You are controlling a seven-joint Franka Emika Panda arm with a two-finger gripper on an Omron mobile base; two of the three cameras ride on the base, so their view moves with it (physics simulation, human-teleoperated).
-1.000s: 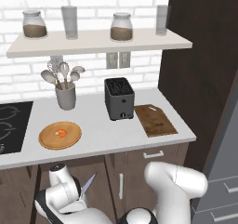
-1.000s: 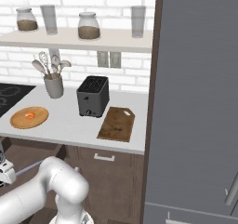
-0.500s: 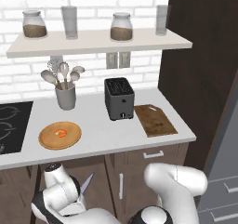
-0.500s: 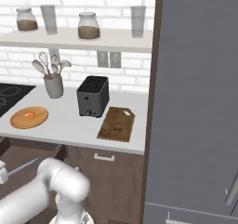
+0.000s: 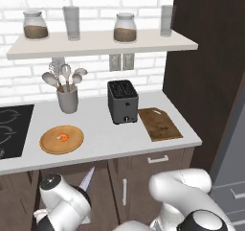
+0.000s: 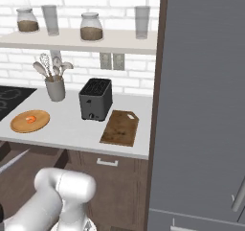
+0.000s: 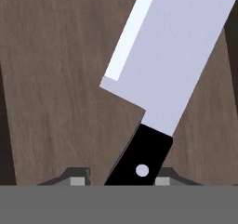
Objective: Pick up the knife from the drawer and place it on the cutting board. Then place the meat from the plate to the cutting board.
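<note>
The knife (image 7: 158, 65), wide silver-grey blade and black handle, runs up from between the two finger tips of my gripper (image 7: 120, 176), which is shut on the handle. Its blade (image 5: 87, 177) pokes upward beside my arm, below the counter edge, in front of the brown cabinet fronts; the blade tip (image 6: 12, 160) also shows low at the left. On the counter, the dark brown cutting board (image 5: 159, 123) (image 6: 120, 128) lies bare to the right of the toaster. The small orange-pink meat (image 5: 62, 137) (image 6: 30, 119) sits on the round tan plate (image 5: 48, 146) (image 6: 19, 125) at the left.
A black toaster (image 5: 122, 100) stands between plate and board. A grey holder with spoons (image 5: 68, 99) is behind the plate, and a black hob (image 5: 12, 129) at the far left. A shelf with jars and glasses (image 5: 95, 40) hangs above. A tall dark cabinet (image 6: 206, 105) walls off the right.
The knife blade has risen a little and shifted slightly left with my hand. Plate, meat and board have not moved.
</note>
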